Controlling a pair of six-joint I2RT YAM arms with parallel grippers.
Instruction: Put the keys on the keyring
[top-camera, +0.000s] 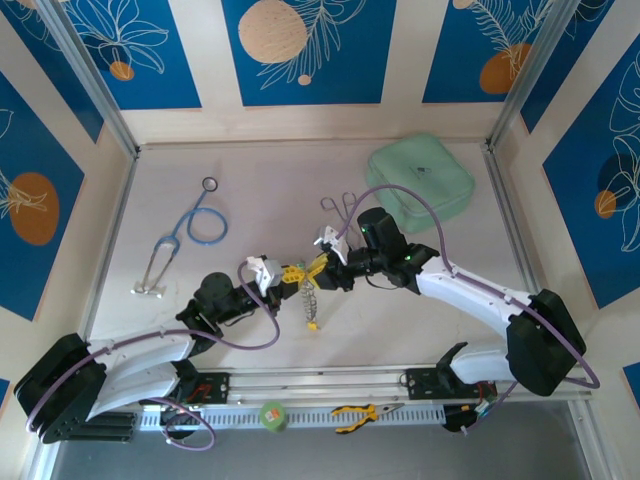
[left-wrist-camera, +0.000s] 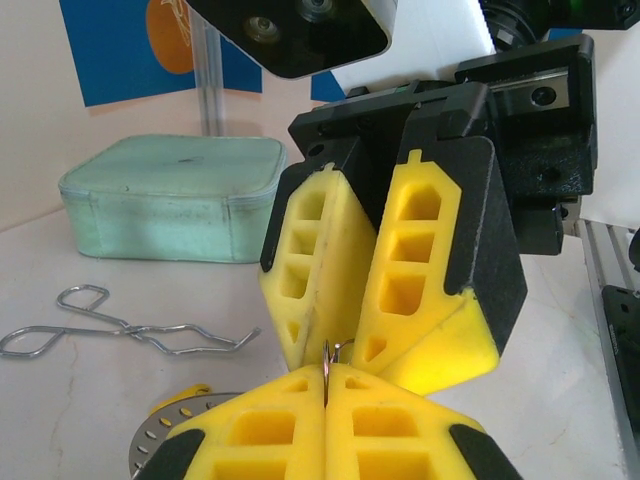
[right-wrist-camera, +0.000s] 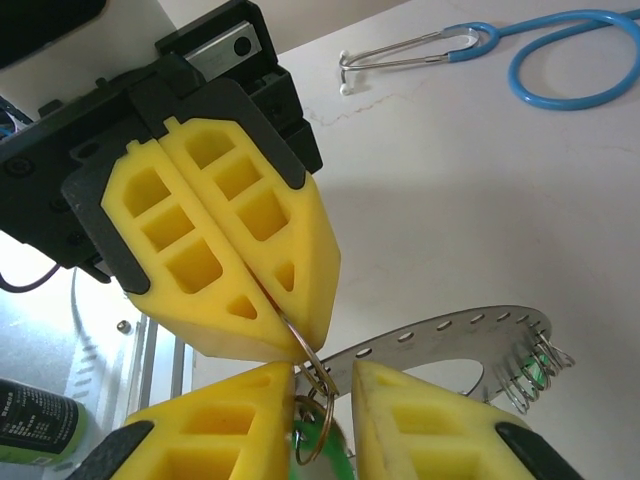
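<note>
My left gripper (left-wrist-camera: 327, 368) is shut on a thin metal ring (left-wrist-camera: 327, 358), edge-on between its yellow pads. In the right wrist view that thin ring (right-wrist-camera: 303, 343) links to a second small ring carrying a green key (right-wrist-camera: 325, 452). This key sits in the gap of my right gripper (right-wrist-camera: 327, 372), whose jaws stand apart. The keyring (right-wrist-camera: 450, 335), a perforated silver disc fringed with small metal pieces, lies just behind and below. From above, the left gripper (top-camera: 292, 272) and right gripper (top-camera: 322, 268) meet tip to tip, with the keyring (top-camera: 310, 298) and a yellow key (top-camera: 313, 325) beneath.
A blue stethoscope (top-camera: 195, 225) lies at the left and a mint green pouch (top-camera: 420, 185) at the back right. Silver forceps (left-wrist-camera: 120, 330) rest in front of the pouch. Yellow-handled pliers (top-camera: 360, 412) lie on the front rail.
</note>
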